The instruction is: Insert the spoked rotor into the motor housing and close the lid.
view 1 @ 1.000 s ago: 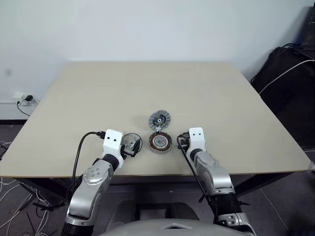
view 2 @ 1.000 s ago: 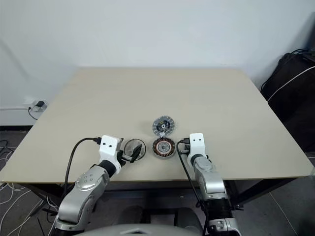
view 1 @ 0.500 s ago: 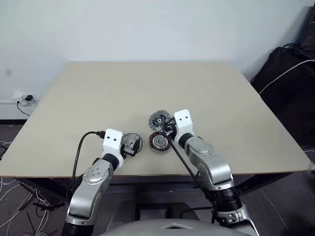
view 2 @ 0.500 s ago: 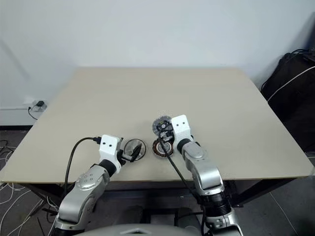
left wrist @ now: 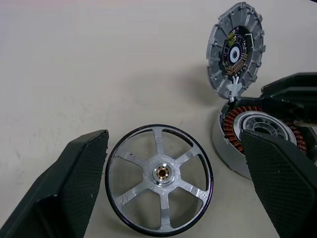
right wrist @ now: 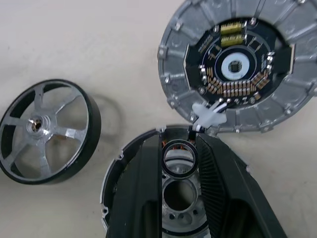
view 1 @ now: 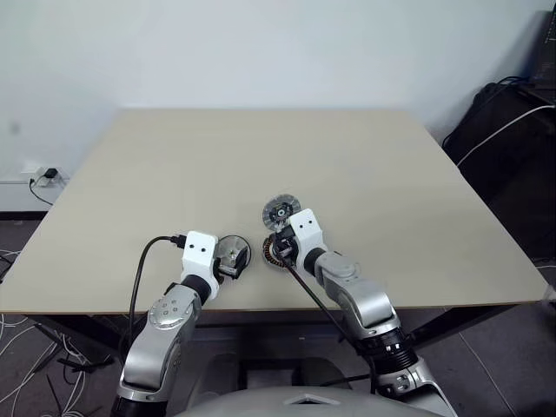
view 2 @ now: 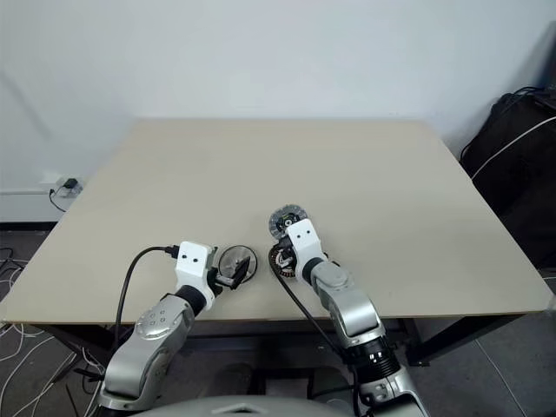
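Note:
The spoked rotor [left wrist: 159, 186], a six-spoke silver wheel with a dark rim, lies flat on the table near its front edge. My left gripper [left wrist: 173, 141] is open, with one finger on each side of the rotor. To the rotor's right sits the motor housing [left wrist: 233, 148] with its copper windings. Its lid [left wrist: 235, 49], a ribbed grey disc with a circuit board, stands open behind it on a white hinge. My right gripper [right wrist: 179, 144] hovers over the housing [right wrist: 119, 188], shut on a small dark ring [right wrist: 179, 159]. The right hand covers most of the housing [view 1: 270, 252] in the head views.
The beige table [view 1: 261, 148] is bare beyond the parts, which lie close to its front edge. A black bag with a white cable [view 1: 512, 130] sits off the table's right side. A wall socket with plugs [view 1: 43, 175] is off to the left.
My right hand has swung left and risen from the housing's right side to a spot over the housing, turning as it went. The left arm, rotor and lid have not moved.

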You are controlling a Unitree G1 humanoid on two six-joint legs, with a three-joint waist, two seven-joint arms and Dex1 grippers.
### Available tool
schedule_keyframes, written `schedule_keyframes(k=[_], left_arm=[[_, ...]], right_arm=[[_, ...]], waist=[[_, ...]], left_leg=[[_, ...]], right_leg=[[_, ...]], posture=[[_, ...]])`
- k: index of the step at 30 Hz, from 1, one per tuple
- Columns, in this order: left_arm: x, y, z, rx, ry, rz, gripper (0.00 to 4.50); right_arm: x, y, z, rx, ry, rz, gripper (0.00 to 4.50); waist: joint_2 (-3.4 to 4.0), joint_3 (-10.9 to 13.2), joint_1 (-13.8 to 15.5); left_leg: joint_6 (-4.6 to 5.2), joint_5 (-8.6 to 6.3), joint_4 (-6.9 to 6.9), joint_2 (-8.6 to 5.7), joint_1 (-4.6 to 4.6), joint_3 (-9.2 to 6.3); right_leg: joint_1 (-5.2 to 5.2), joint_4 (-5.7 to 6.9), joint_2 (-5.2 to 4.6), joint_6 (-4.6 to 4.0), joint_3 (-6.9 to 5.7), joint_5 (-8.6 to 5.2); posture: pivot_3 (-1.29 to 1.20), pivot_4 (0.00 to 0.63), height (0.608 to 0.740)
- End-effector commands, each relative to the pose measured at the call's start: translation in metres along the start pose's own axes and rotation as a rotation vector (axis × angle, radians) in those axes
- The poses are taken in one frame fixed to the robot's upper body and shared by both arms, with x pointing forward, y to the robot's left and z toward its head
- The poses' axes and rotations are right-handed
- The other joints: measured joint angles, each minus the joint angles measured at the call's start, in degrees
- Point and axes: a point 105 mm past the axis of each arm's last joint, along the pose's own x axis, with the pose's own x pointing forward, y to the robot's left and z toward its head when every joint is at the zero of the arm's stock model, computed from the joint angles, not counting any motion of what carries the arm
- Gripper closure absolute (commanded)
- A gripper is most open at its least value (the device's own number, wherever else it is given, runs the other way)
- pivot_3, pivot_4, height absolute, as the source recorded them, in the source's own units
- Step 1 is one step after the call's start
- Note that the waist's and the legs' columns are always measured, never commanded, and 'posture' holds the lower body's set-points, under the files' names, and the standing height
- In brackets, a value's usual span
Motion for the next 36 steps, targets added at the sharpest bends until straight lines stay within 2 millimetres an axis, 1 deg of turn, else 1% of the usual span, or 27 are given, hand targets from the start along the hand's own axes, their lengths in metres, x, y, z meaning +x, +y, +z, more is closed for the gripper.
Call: schedule_keyframes(k=[1, 9, 18, 19, 25, 28, 29, 31, 33, 36], left_arm=[[-0.001, 0.002, 0.012, 0.015, -0.05, 0.012, 0.0], [0.0, 0.002, 0.013, 0.015, -0.054, 0.009, 0.0], [0.001, 0.001, 0.013, 0.014, -0.053, 0.006, 0.0], [0.001, 0.001, 0.013, 0.014, -0.053, 0.006, 0.0], [0.001, 0.002, 0.013, 0.015, -0.053, 0.009, 0.0], [0.001, 0.002, 0.013, 0.015, -0.053, 0.011, 0.0], [0.001, 0.002, 0.013, 0.015, -0.053, 0.011, 0.0], [0.001, 0.002, 0.012, 0.015, -0.053, 0.011, 0.0], [0.001, 0.002, 0.012, 0.015, -0.053, 0.01, 0.0], [0.001, 0.001, 0.012, 0.015, -0.053, 0.008, 0.0]], right_arm=[[0.001, 0.001, 0.007, -0.01, -0.033, 0.005, 3.83], [0.003, -0.002, -0.002, 0.001, -0.003, -0.007, 3.83], [0.003, 0.002, -0.007, 0.012, 0.014, 0.008, 3.83], [0.003, 0.002, -0.007, 0.012, 0.014, 0.008, 3.07], [0.003, -0.002, -0.002, 0.009, -0.01, -0.017, 1.14], [-0.001, -0.009, 0.01, 0.022, -0.056, -0.043, 1.14], [-0.002, -0.011, 0.014, 0.021, -0.069, -0.053, 1.3], [-0.004, -0.015, 0.019, 0.01, -0.087, -0.068, 1.8], [-0.006, -0.017, 0.022, -0.004, -0.093, -0.083, 2.41], [-0.006, -0.019, 0.022, -0.013, -0.087, -0.095, 3.43]], waist=[[0.0, 0.0, 0.0], [0.0, 0.0, 0.0], [0.0, 0.0, 0.0], [0.0, 0.0, 0.0], [0.0, 0.0, 0.0], [0.0, 0.0, 0.02], [0.0, 0.0, 0.03], [0.0, 0.0, 0.02], [0.0, 0.0, 0.03], [0.0, 0.0, 0.02]], left_leg=[[0.0, 0.0, 0.0, 0.0, 0.0, 0.0], [0.0, 0.0, 0.0, 0.0, 0.0, 0.0], [0.0, 0.0, 0.0, 0.0, 0.0, 0.0], [0.0, 0.0, 0.0, 0.0, 0.0, 0.0], [0.0, 0.0, 0.0, 0.0, 0.0, 0.0], [0.0, 0.0, 0.0, 0.0, 0.0, 0.0], [0.0, 0.0, 0.0, 0.0, 0.0, 0.0], [0.0, 0.0, 0.0, 0.0, 0.0, 0.0], [0.0, 0.0, 0.01, 0.0, 0.0, 0.0], [0.0, 0.0, 0.0, -0.01, 0.0, 0.0]], right_leg=[[0.0, 0.0, 0.0, -0.01, 0.0, 0.01], [0.0, 0.0, 0.0, 0.0, 0.0, 0.0], [0.0, 0.0, 0.0, 0.0, 0.0, 0.0], [0.0, 0.01, 0.0, 0.0, 0.0, 0.0], [0.0, 0.01, 0.0, 0.0, 0.0, 0.0], [0.0, 0.01, 0.0, 0.0, 0.0, 0.0], [0.0, 0.01, 0.01, 0.0, 0.0, 0.0], [0.0, 0.01, 0.01, 0.0, 0.0, 0.0], [0.0, 0.01, 0.01, 0.01, 0.0, 0.0], [0.0, 0.01, 0.01, 0.0, 0.0, 0.0]], posture=[[0.0, 0.0, 0.74], [0.0, 0.0, 0.74], [0.0, 0.0, 0.74], [0.0, 0.0, 0.74], [0.0, 0.0, 0.74], [0.0, 0.0, 0.74], [0.0, 0.0, 0.74], [0.0, 0.0, 0.74], [0.0, 0.0, 0.74], [0.0, 0.0, 0.74]])
